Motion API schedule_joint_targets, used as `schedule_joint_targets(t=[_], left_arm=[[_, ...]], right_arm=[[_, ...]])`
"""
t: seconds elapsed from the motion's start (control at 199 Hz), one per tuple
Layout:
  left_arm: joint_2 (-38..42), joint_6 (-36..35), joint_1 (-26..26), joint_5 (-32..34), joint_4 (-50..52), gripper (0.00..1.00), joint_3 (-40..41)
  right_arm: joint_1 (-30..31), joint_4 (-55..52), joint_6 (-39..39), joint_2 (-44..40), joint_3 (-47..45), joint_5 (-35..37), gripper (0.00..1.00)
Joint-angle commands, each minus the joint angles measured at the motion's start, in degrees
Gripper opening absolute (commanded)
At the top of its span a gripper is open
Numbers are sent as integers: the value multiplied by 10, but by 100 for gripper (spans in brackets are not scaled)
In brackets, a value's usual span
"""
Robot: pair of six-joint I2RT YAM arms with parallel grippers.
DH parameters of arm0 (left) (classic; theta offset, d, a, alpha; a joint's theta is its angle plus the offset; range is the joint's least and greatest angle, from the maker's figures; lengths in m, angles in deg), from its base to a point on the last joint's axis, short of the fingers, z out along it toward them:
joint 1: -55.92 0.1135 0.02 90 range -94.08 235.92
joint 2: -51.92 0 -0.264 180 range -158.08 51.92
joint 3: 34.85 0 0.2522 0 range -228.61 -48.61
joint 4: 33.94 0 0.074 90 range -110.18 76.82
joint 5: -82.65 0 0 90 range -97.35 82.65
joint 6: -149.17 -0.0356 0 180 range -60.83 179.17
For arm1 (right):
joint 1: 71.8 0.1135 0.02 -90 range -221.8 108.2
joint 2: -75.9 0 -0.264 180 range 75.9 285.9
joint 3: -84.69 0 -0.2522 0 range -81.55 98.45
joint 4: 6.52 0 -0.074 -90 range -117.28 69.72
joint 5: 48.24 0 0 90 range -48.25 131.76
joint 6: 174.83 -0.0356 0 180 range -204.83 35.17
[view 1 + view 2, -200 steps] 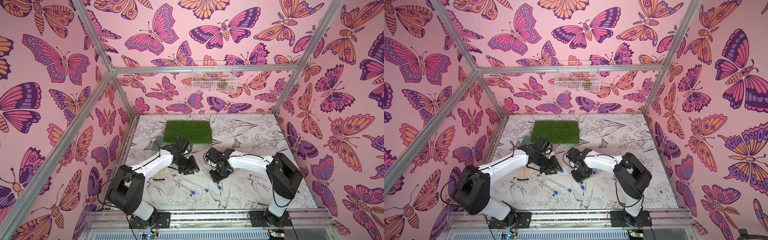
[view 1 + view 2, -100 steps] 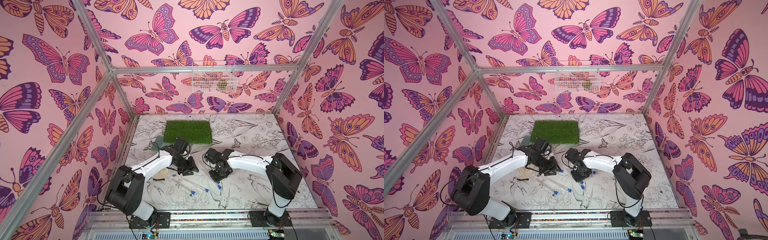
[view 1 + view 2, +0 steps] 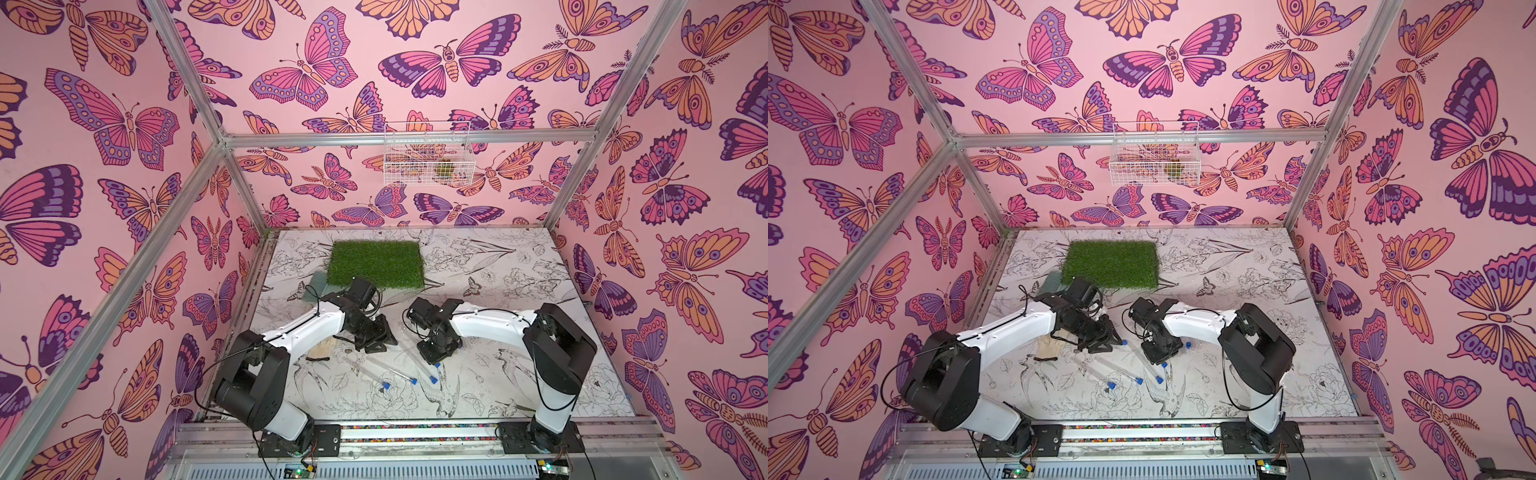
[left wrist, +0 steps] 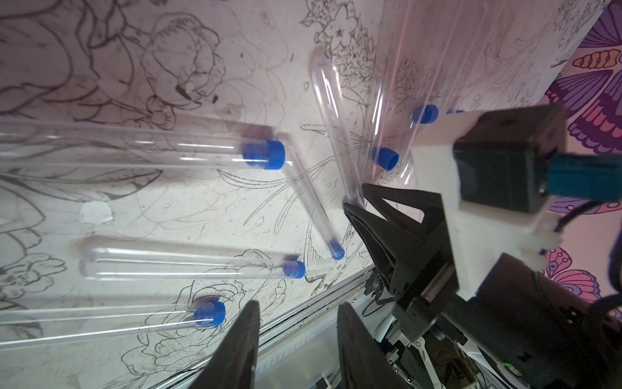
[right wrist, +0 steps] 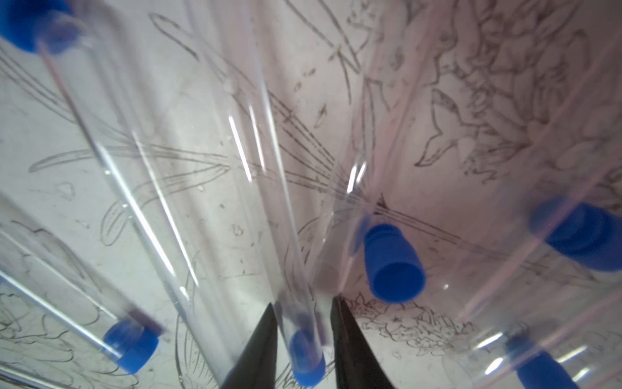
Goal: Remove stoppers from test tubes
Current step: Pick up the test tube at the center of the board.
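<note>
Several clear test tubes (image 4: 168, 148) with blue stoppers (image 4: 264, 155) lie scattered on the flower-print table between my arms, seen in both top views (image 3: 399, 370) (image 3: 1121, 372). My right gripper (image 5: 303, 304) points down at the table and is closing on the stoppered end of one test tube (image 5: 255, 188); its blue stopper (image 5: 306, 357) sits between the fingers. From the left wrist view that tube (image 4: 333, 118) runs into the right gripper's fingers (image 4: 356, 208). My left gripper (image 4: 298, 310) hovers open and empty beside the pile, left of the right gripper (image 3: 436, 357).
A green grass mat (image 3: 376, 264) lies behind both arms. A white wire basket (image 3: 428, 153) hangs on the back wall. A pale glove-like cloth (image 3: 1050, 347) lies under the left arm. The table's front rail (image 4: 303, 303) runs well in front of the left gripper.
The right gripper's jaws have narrowed slightly around the tube. The left gripper has shifted a little; its opening is unchanged.
</note>
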Motion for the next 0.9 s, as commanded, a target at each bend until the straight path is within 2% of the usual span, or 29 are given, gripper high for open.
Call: schedule_joint_targets(t=[0.0, 0.306, 0.633, 0.778, 0.899], left_arm=[[1, 3, 4, -8, -1, 41, -6], [1, 6, 5, -1, -1, 41, 3], [39, 7, 29, 14, -2, 42, 22], [73, -6, 43, 9, -17, 53, 31], [98, -38, 44, -4, -28, 65, 18]], right_arm=[[5, -3, 0, 2, -4, 10, 30], [34, 5, 0, 18, -13, 15, 30], [51, -2, -1, 0, -3, 23, 21], [48, -12, 6, -41, 2, 24, 20], [32, -16, 11, -80, 6, -7, 20]])
